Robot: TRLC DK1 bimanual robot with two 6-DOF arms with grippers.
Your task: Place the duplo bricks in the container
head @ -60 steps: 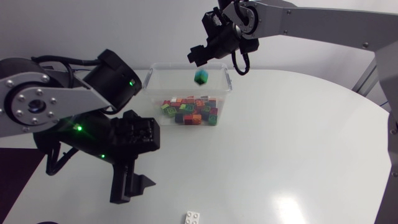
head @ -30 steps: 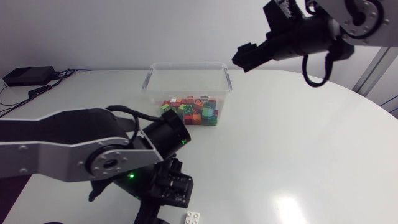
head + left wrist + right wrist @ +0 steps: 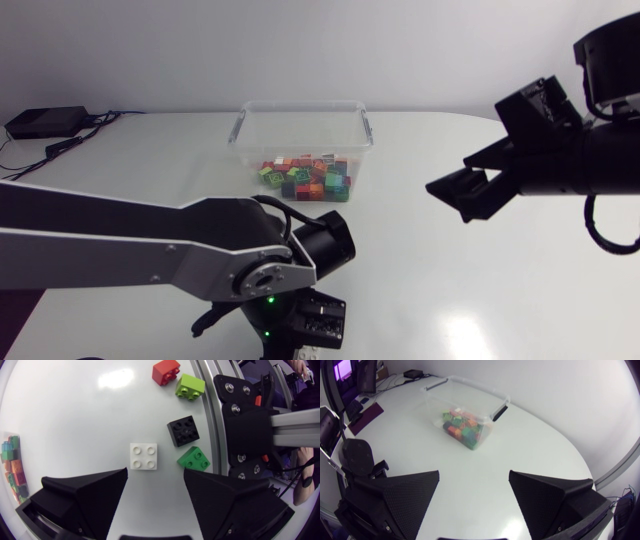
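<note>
— Nearest first: left tool?
— Spread wide, pointing straight down at the counter, pinching nothing.
— Closest to it?
— A white brick, flat, studs up, just ahead of the gap between the fingers, touching neither.
— Next to that?
— A green brick just to one side, by the counter's edge. Then a black brick a little beyond, apart from both.
— Farther along?
— A lime brick and a red brick, just beside each other, along that same edge.
— And the right tool?
— Spread as well, gripping nothing, held above the counter, well apart from the left arm.
— Container?
— Farthest back, clear, open on top, upright on the counter. Inside, a heap of mixed bricks, piled against its nearer wall.
</note>
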